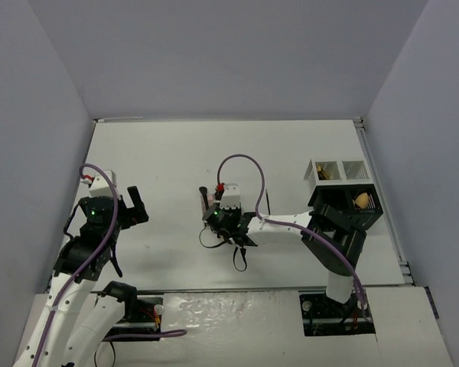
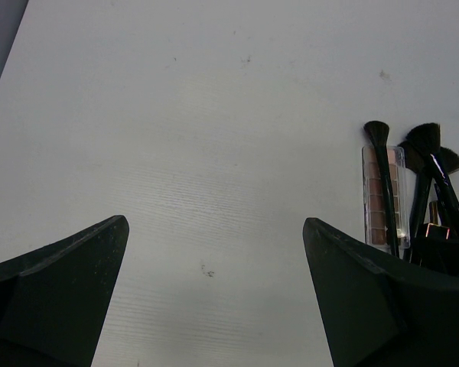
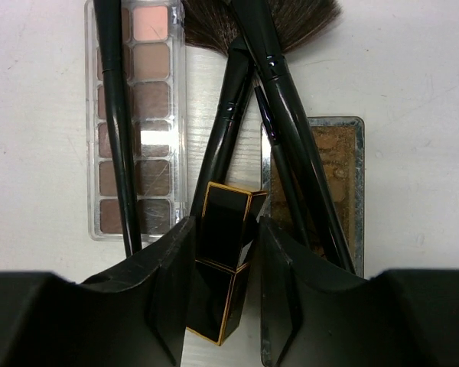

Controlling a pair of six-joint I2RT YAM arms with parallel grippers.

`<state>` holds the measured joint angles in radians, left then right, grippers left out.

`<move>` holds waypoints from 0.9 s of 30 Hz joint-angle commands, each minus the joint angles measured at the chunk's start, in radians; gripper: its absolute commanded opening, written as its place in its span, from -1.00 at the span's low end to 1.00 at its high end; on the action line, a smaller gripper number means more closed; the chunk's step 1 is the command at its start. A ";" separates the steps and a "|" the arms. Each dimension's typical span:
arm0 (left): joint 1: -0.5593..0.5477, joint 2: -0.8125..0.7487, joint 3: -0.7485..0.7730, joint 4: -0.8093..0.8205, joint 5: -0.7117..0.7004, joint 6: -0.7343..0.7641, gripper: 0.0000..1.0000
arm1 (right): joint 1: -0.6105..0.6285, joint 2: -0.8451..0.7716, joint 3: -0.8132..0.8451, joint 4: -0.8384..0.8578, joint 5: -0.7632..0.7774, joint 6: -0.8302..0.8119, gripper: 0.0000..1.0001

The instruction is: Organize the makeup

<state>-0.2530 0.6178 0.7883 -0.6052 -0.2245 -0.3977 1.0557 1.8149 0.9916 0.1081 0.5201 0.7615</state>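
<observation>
From the top camera, the table [image 1: 176, 153] is being shared by both arms. The left gripper [image 1: 136, 205] is being held over bare surface at the left, well apart from the makeup. The right gripper [image 1: 214, 217] is being stretched out to the table's middle, and most of the pile there is being hidden by it. At the right, the organizer rack [image 1: 310, 180] is being partly covered by the right arm. A tan sponge [image 1: 361, 200] is being kept in one of its dark compartments.

In the left wrist view, bare table is being framed by the widely spread fingers [image 2: 69, 283]. At the right edge, a brown palette [image 2: 382, 200] is being crossed by black brushes [image 2: 380, 164].

In the right wrist view, a black gold-edged case [image 3: 224, 229] is being pinched between the fingers [image 3: 164, 290]. The brown palette [image 3: 149, 115] and a second palette [image 3: 336, 164] beside it are being overlapped by the black brushes [image 3: 291, 115].
</observation>
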 commanded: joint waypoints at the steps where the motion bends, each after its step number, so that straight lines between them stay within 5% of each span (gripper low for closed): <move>1: 0.007 0.006 0.022 0.035 0.005 -0.007 0.94 | 0.012 -0.017 0.032 0.001 0.073 0.025 -0.49; 6: 0.006 0.005 0.022 0.036 0.007 -0.007 0.94 | 0.012 -0.083 0.040 -0.004 0.085 -0.005 -0.94; 16: 0.006 0.005 0.022 0.035 0.005 -0.007 0.94 | -0.014 -0.355 0.068 -0.002 0.123 -0.194 -1.00; 21: 0.007 0.005 0.022 0.036 0.007 -0.009 0.94 | -0.214 -0.549 0.003 -0.007 0.142 -0.303 -1.00; 27: 0.008 0.002 0.022 0.038 0.011 -0.009 0.94 | -0.631 -0.701 -0.049 0.044 0.046 -0.421 -1.00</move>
<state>-0.2527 0.6177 0.7883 -0.6052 -0.2235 -0.3977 0.6428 1.1976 0.9783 0.0842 0.5947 0.4514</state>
